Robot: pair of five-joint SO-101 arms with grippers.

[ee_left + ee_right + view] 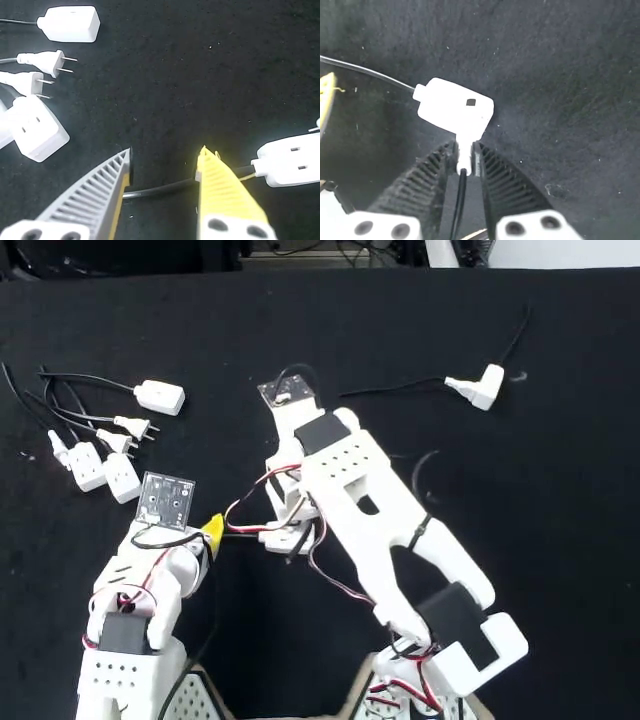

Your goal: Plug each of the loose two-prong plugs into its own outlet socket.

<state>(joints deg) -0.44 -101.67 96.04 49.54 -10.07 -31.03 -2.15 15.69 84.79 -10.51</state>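
High view: fixed, overhead, looking down over the tabletop from the arms' edge. The 2 wrist views: close, facing down; both apparently share 1 white outlet socket near the tabletop's middle.

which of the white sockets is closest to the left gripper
The socket beside the left gripper's yellow finger, its black cable running between the fingers. The other sockets lie farther off, next to the loose plugs.

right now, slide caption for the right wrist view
Right gripper shut on a plug near a white outlet socket.
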